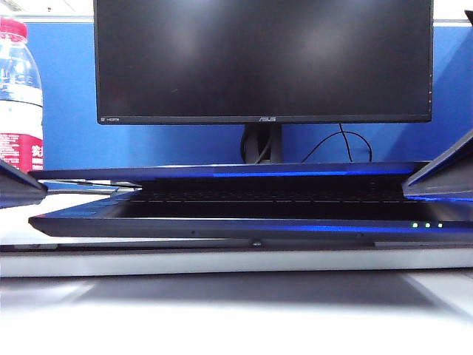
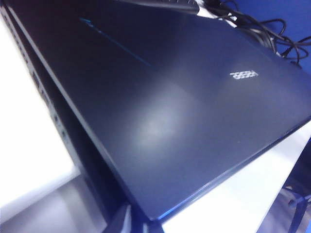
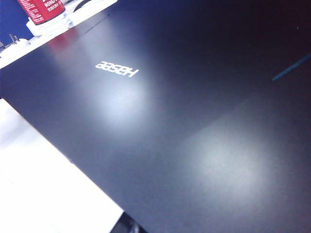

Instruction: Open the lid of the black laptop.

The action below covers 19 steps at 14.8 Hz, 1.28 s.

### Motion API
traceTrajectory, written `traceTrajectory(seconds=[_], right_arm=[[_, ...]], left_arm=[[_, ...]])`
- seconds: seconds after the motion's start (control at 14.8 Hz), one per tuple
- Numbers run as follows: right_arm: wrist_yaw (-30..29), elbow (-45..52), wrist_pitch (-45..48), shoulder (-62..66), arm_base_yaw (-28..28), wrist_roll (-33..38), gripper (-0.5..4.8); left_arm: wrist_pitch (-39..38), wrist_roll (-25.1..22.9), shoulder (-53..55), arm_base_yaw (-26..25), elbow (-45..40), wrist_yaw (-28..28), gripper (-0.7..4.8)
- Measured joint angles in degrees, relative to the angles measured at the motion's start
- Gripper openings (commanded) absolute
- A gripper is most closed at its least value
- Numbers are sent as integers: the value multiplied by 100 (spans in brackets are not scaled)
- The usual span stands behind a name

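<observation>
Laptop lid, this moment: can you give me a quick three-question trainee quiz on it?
1. True or false: the lid lies fully shut on the black laptop.
2. What stands behind the laptop? A) an ASUS monitor B) a printer C) a desk lamp
3. Fill in: in the exterior view the left hand sits at the lid's left end, and the right hand at its ____ end.

Key: 1 false, since a gap shows the keys under the lid. 2 A. 3 right.
</observation>
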State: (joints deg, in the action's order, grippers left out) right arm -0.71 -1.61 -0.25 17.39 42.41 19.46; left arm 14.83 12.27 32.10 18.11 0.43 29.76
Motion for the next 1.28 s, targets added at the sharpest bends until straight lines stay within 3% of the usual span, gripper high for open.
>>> traceTrajectory(seconds=[0.34,0.88,1.28], right_arm=[[76,-9,245,-13,-9,0,-6],[254,-9,688,-13,-9,-118,-6],[612,0,966,2,-9,-431,-6]], left_arm=[[564,267,11,7,0,0,53],[903,282,20,11,68,-111,53],[1338,295,20,-7,107,-490,53]])
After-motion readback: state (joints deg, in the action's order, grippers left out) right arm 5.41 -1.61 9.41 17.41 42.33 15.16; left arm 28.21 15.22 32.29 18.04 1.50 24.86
